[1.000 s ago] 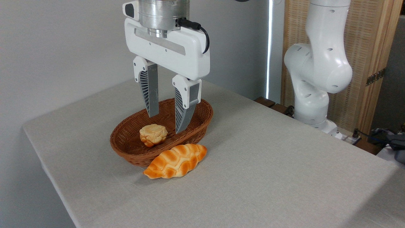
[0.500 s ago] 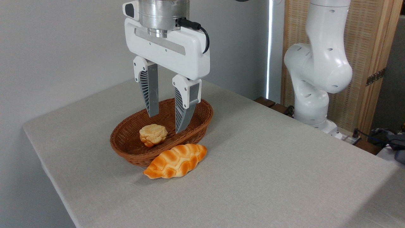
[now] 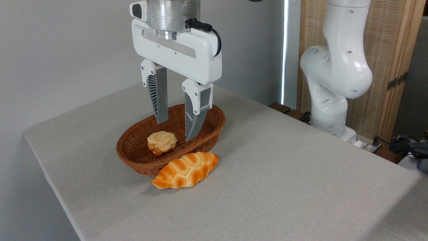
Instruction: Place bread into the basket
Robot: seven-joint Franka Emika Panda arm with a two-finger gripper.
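While the gripper [image 3: 176, 129] hangs open and empty over the wicker basket [image 3: 214, 125], the braided loaf [image 3: 185, 170] lies on the table touching its front rim; looks light, glossy, maybe slippery; grab mid-body across the width.

bread [image 3: 186, 170] unobstructed above, basket [image 3: 133, 160] adjacent

Pale bun [image 3: 162, 142]; grey table [image 3: 284, 174]; wooden screen [image 3: 394, 67].
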